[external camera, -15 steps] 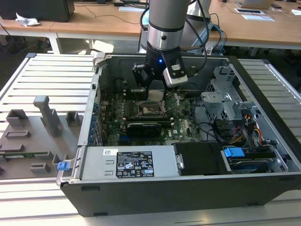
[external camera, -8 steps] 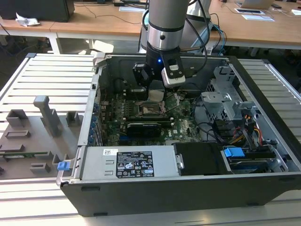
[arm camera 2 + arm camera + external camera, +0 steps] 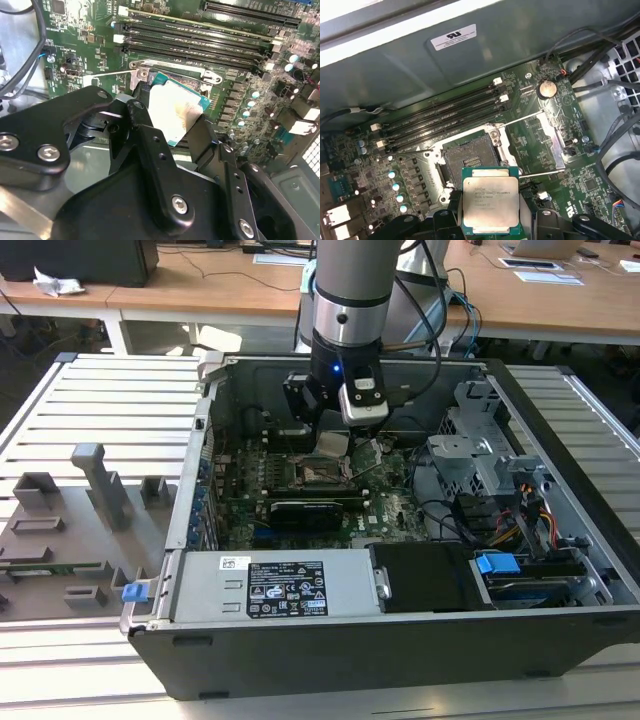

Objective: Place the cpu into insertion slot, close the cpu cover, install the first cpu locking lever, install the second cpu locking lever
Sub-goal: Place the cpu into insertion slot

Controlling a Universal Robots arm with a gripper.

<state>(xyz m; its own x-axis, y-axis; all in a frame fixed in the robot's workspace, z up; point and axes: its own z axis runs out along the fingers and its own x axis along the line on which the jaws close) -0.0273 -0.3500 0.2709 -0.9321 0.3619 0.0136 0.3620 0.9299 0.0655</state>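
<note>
Gripper (image 3: 490, 216) holds the cpu (image 3: 490, 202) above the board.
In both wrist views its black fingers (image 3: 202, 137) pinch the cpu by two opposite edges, metal top showing, just short of the slot (image 3: 470, 162). The slot lies bare with its pin field exposed. The cover (image 3: 553, 136) is swung up beside it, and memory slots (image 3: 445, 112) run beyond.
</note>
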